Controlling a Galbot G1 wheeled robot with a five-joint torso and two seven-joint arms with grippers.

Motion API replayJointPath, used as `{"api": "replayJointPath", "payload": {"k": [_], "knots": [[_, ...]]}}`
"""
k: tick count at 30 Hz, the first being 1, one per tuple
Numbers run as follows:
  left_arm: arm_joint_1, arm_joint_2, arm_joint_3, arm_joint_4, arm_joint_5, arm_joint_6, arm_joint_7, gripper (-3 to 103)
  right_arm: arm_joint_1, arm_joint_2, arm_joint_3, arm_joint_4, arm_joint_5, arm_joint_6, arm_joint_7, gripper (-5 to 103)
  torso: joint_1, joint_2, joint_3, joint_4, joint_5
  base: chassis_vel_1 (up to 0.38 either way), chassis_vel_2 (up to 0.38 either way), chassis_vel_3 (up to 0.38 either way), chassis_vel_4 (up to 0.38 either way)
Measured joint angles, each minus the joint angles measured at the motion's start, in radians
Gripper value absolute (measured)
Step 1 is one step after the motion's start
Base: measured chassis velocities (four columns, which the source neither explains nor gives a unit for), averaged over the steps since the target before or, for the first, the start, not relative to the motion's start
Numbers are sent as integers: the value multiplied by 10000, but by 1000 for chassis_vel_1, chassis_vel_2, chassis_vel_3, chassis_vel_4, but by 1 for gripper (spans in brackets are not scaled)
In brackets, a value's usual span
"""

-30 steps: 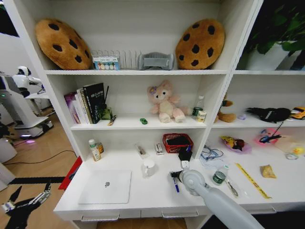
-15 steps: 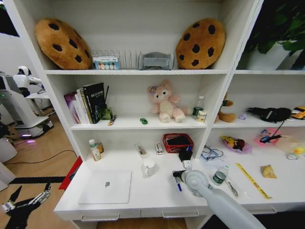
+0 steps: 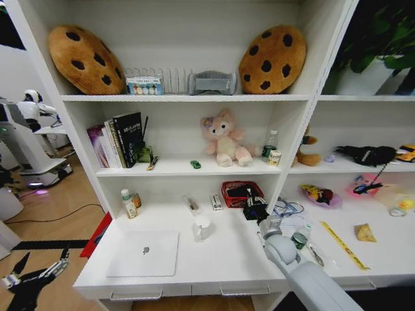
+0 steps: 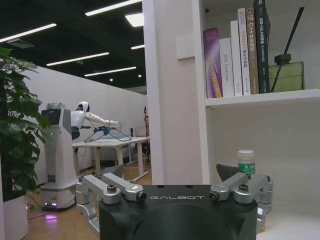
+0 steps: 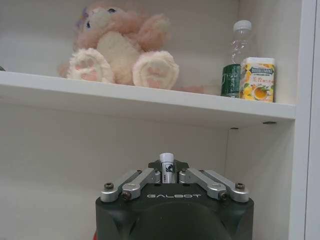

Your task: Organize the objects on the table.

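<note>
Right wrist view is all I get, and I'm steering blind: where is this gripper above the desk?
Observer: The right gripper, shut on the thin white-tipped pen, is raised just in front of the red mesh basket at the back of the wide white desk.
Operator: Where's the laptop from there?
Observer: The slim silver laptop lies closed near the desk's front edge, towards the robot's left, well apart from the gripper.
Operator: And the other arm?
Observer: The left gripper is held open, above desk height beyond the desk's left end, over the wooden floor.
</note>
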Motion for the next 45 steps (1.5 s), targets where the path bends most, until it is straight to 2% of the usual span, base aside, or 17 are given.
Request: {"api": "replayJointPath", "payload": {"k": [6, 12, 23, 24, 26, 28, 31, 33, 36, 37, 38, 40, 42, 43, 44, 45], "knots": [[0, 0, 0, 0, 0, 0, 0, 100, 594, 310, -41, -1209, -239, 632, -305, 12, 0, 0, 0, 0, -1, 0, 0, 0, 0], [0, -1, 0, 0, 0, 1, 0, 100, 1463, 607, -220, -2570, -381, 971, -415, 12, 0, 0, 0, 0, 0, 0, 0, 0, 0], [0, 0, 0, 0, 0, 0, 0, 100, 1944, 751, -389, -3319, -372, 1012, -511, 12, 1, 0, 0, -2, 0, 0, 0, 0, 0], [0, 0, 0, 0, 0, 1, 0, 100, 1986, 819, -405, -3431, -362, 1012, -549, 8, 1, 0, 0, -1, -1, 0, 0, 0, 0], [0, 0, 0, 0, 1, 1, 0, 100, 2003, 860, -423, -3493, -349, 1012, -555, 12, 0, 0, 0, 0, 0, 0, 0, 0, 0], [0, 0, 0, 0, 0, 1, 0, 100, 1985, 867, -439, -3494, -322, 1006, -554, 22, 1, 0, 0, 0, 0, 0, 0, 0, 0], [0, 0, 0, 0, 0, 0, 0, 100, 1909, 825, -440, -3411, -281, 966, -550, 27, 0, 0, 0, -1, 0, 0, 0, 0, 0], [0, 0, 0, 0, 0, 0, 0, 100, 1736, 693, -416, -3151, -172, 853, -493, 38, 1, 0, 0, -1, 0, 0, 0, 0, 0], [0, 0, 0, 0, 0, 1, 0, 100, 1550, 556, -375, -2846, -50, 733, -425, 43, 1, 0, 0, -1, 0, 0, 0, 0, 0], [0, 0, 0, 0, 0, 0, 0, 100, 1336, 404, -325, -2493, -12, 648, -347, 48, 1, 1, 0, -1, 0, 0, 0, 0, 0], [0, 0, 0, 0, 0, 1, 0, 100, 1113, 266, -287, -2068, 27, 545, -253, 60, 1, 1, 0, -2, 0, 0, 0, 0, 0], [0, 0, 0, -1, 1, 0, 0, 100, 982, 186, -262, -1799, 54, 475, -200, 60, 0, 1, 0, -2, 0, 0, 0, 0, 0], [0, -1, -1, 0, 0, 0, 1, 100, 350, -85, -143, -584, 226, 171, 83, 71, 1, 2, -1, 1, -3, 0, 0, 0, 0], [0, -1, -1, 0, 0, 0, 1, 100, 350, -85, -143, -584, 226, 171, 83, 71, 1, 2, -1, 1, -3, 0, 0, 0, 0], [0, 0, -1, 0, 1, 0, 0, 100, -158, -235, -18, 264, 405, -170, 309, 82, 0, 1, -1, 0, 0, 0, 0, 0, 0], [0, 0, 0, 0, 0, 0, 1, 100, -588, -327, 123, 851, 514, -417, 466, 82, 0, 2, -1, 1, -3, 0, 0, 0, 0]]}}
